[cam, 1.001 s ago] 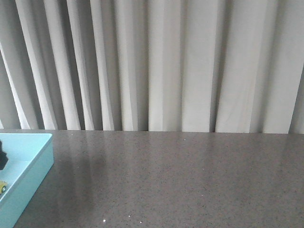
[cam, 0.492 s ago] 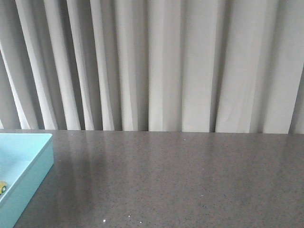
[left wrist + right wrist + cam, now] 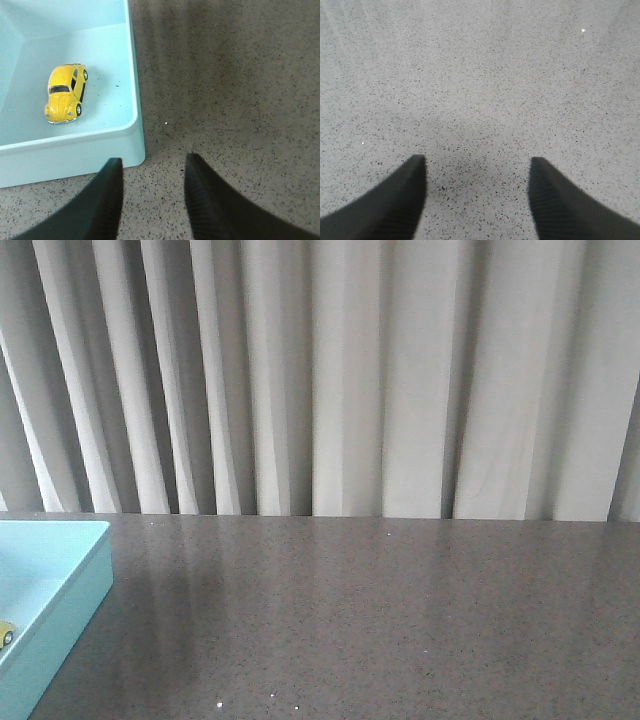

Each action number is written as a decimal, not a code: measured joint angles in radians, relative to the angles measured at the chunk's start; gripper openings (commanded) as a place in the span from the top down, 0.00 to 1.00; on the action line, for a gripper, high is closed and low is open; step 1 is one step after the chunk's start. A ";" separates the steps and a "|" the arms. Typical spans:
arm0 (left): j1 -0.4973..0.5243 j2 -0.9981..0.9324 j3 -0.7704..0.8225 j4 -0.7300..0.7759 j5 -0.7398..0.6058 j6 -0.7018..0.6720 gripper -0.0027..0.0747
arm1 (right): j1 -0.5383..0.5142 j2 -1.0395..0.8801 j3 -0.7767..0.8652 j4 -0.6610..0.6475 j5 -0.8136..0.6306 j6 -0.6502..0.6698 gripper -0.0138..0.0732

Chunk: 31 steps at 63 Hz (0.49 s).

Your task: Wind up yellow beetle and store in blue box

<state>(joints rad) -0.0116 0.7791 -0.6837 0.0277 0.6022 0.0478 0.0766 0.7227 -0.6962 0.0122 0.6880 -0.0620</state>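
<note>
The yellow beetle stands on its wheels on the floor of the blue box, near one corner. In the front view only a sliver of the yellow beetle shows at the left edge, inside the blue box. My left gripper is open and empty. It hangs over the speckled table just outside the box's corner, apart from the car. My right gripper is open and empty over bare table. Neither gripper shows in the front view.
The speckled grey table stretches from the box to the right. A pleated grey curtain hangs behind the table's far edge.
A dark gripper tip that showed above the box at the front view's left edge one second ago has left the view. The car's yellow sliver stays in place.
</note>
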 measured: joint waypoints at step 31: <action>0.000 0.000 0.000 0.000 -0.004 0.000 0.97 | 0.000 0.000 0.000 0.002 0.000 0.000 0.85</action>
<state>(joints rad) -0.0116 0.7791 -0.6837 0.0277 0.5979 0.0478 0.0766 0.7227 -0.6962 0.0145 0.6880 -0.0620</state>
